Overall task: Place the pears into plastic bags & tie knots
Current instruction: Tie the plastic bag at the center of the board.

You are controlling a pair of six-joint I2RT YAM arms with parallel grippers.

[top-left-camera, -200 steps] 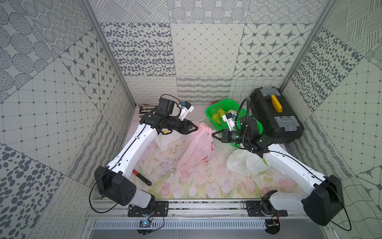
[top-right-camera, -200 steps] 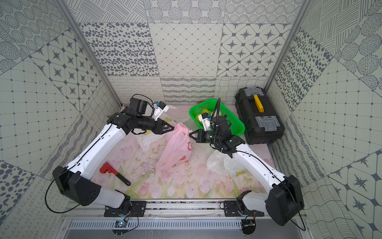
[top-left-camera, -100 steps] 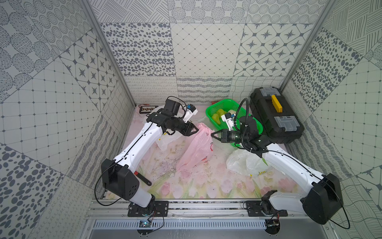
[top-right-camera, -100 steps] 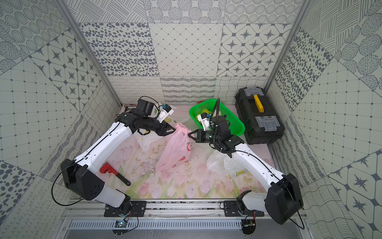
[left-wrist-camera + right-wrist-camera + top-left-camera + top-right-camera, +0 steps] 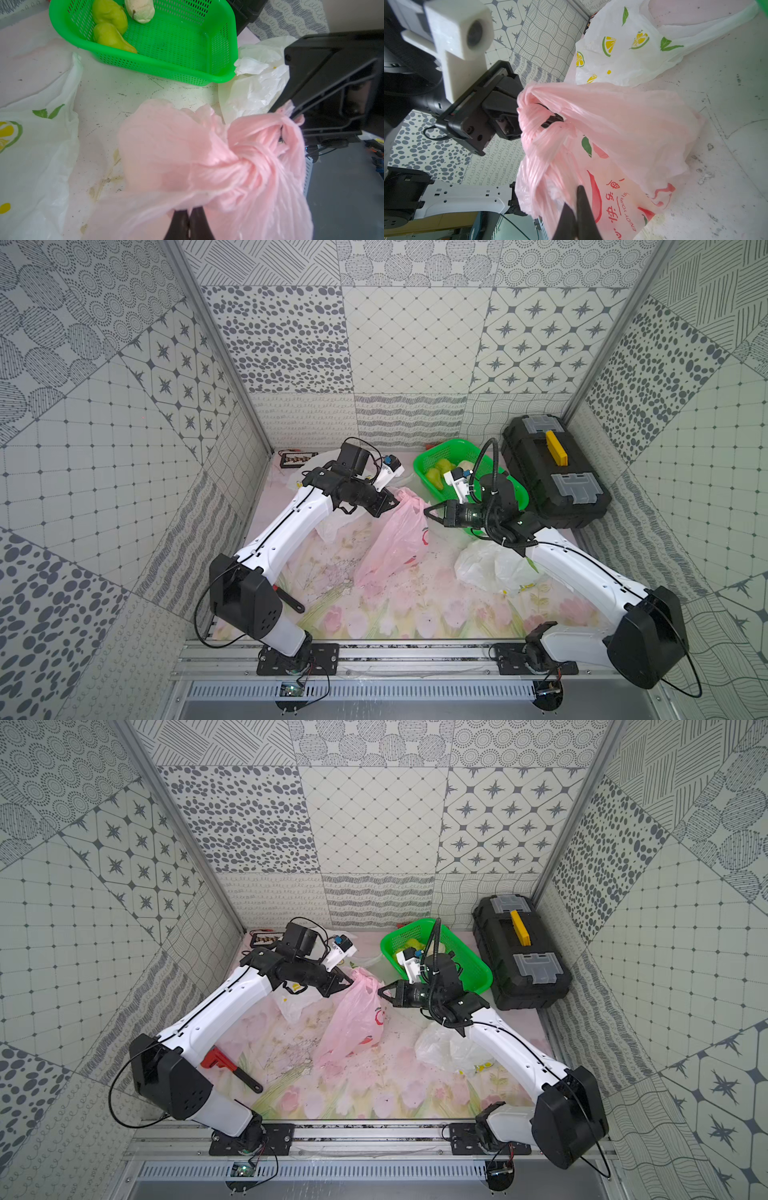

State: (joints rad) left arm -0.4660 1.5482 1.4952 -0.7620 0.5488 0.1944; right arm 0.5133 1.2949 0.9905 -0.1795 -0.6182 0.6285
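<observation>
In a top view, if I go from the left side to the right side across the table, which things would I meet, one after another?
red pipe wrench → white lemon-print bag → pink plastic bag → green mesh basket → black toolbox

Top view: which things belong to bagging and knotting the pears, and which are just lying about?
Job: pink bag, lemon-print bags, pears, green basket holding them.
Lying about: black toolbox, red wrench.
</observation>
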